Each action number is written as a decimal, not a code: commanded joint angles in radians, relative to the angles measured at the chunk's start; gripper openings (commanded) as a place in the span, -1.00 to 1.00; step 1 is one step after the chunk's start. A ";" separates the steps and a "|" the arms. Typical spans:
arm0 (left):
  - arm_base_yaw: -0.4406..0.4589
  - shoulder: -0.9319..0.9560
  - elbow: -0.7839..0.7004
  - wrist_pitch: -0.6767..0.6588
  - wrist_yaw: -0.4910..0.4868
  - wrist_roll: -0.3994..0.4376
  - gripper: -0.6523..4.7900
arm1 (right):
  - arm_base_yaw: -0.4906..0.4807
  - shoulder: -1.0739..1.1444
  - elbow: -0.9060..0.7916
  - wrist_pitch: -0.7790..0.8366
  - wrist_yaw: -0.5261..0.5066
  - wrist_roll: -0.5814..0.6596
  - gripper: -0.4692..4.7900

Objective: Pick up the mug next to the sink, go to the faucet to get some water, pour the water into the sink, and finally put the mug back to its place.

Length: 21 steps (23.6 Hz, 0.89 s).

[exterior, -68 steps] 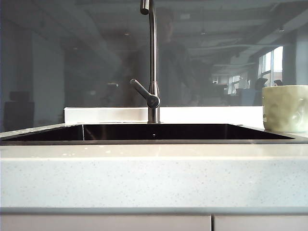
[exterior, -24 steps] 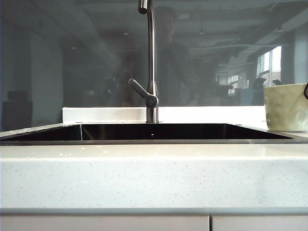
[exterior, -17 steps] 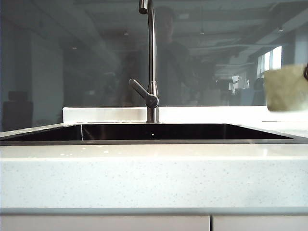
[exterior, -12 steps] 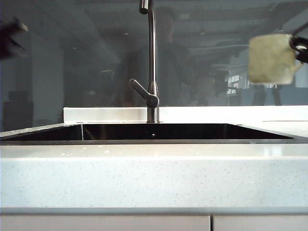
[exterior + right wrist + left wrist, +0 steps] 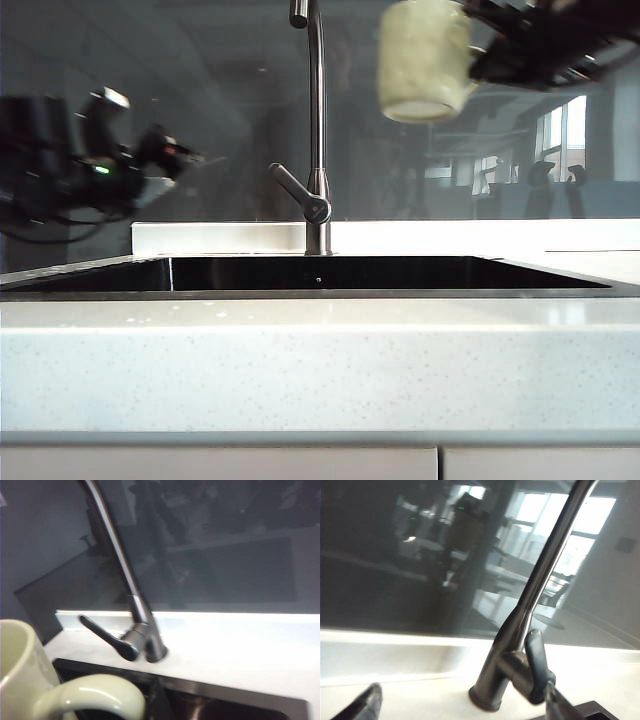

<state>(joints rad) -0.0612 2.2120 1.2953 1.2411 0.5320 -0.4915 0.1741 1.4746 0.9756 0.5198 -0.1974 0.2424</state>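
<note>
The cream dimpled mug (image 5: pixel 425 60) hangs upright in the air just right of the faucet (image 5: pixel 318 130), near its spout. My right gripper (image 5: pixel 478 62) is shut on its handle side. In the right wrist view the mug's rim (image 5: pixel 17 665) and handle (image 5: pixel 90 695) sit close to the camera, above the dark sink (image 5: pixel 225 705). My left gripper (image 5: pixel 190 158) hovers left of the faucet, open and holding nothing. In the left wrist view its fingertips (image 5: pixel 362 707) stand wide apart, level with the faucet lever (image 5: pixel 537 670). I see no water.
The sink (image 5: pixel 320 275) lies in a pale speckled countertop (image 5: pixel 320 370). A dark reflective wall panel (image 5: pixel 200 80) stands behind a white back ledge (image 5: pixel 220 238). The faucet lever (image 5: pixel 300 195) points up to the left.
The mug has been lifted off the counter at the right and carried up and left to the faucet. My left arm has come into view at the left, its gripper open.
</note>
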 commanded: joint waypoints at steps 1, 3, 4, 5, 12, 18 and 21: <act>-0.042 0.093 0.164 -0.068 0.056 -0.006 0.74 | 0.057 0.017 0.093 -0.029 0.023 0.016 -0.84; -0.063 0.145 0.256 -0.114 0.075 -0.007 0.73 | 0.086 0.039 0.140 -0.055 0.024 0.016 -0.84; -0.078 0.173 0.309 -0.147 0.074 -0.006 0.73 | 0.101 0.057 0.169 -0.067 0.023 0.016 -0.84; -0.089 0.193 0.350 -0.171 0.075 -0.005 0.73 | 0.114 0.075 0.195 -0.075 0.023 0.016 -0.84; -0.152 0.272 0.566 -0.261 0.089 0.080 0.73 | 0.152 0.316 0.515 -0.185 0.047 0.011 -0.84; -0.153 0.271 0.597 -0.256 0.120 0.072 0.73 | 0.166 0.420 0.660 -0.207 0.049 0.012 -0.84; -0.153 0.271 0.606 -0.256 0.160 0.072 0.72 | 0.177 0.445 0.700 -0.208 0.064 0.011 -0.84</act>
<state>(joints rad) -0.2161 2.4859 1.8973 0.9726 0.6651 -0.4194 0.3492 1.9362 1.6577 0.2432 -0.1383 0.2401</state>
